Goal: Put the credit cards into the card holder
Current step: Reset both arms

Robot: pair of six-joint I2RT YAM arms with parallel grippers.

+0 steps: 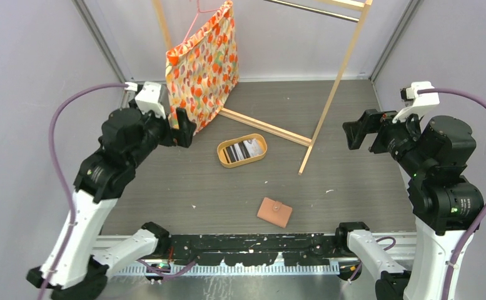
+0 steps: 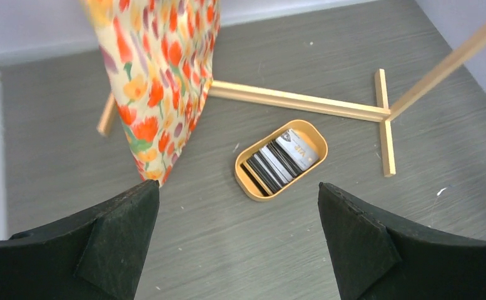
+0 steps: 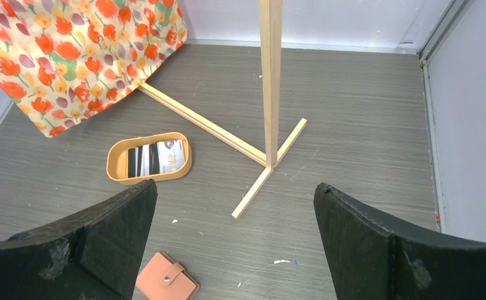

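Cards: credit cards (image 1: pixel 243 150) lie stacked side by side inside an oval wooden tray (image 1: pixel 221 156) at mid worktop (image 1: pixel 365 181). Black, grey and white stripes show, with one silvery card at the right end. In the left wrist view the credit cards (image 2: pixel 281 161) leave part of the tray (image 2: pixel 243 181) empty at its ends.

Card holder (image 1: pixel 274 212) lies closed and flat, snap tab fastened, near the front edge of the worktop. It sits in front of the tray and slightly right, apart from it. The right wrist view shows the card holder (image 3: pixel 167 284) at the bottom edge, partly cut off.

Left gripper (image 1: pixel 184 128) hangs above the worktop at left, fingers spread wide, holding nothing. Right gripper (image 1: pixel 353 132) hangs at right, also spread wide and holding nothing. Both are well apart from the tray and the card holder.

Clutter: a wooden rack (image 1: pixel 265 128) stands behind the tray. Its long base bar runs just behind the tray's far rim, and its cross foot lies on the worktop to the tray's right. A floral fabric bag (image 1: pixel 202 62) hangs from the rack on a pink hanger. Its lower corner comes down close beside the left gripper, behind and left of the tray. Small white flecks are scattered on the worktop.
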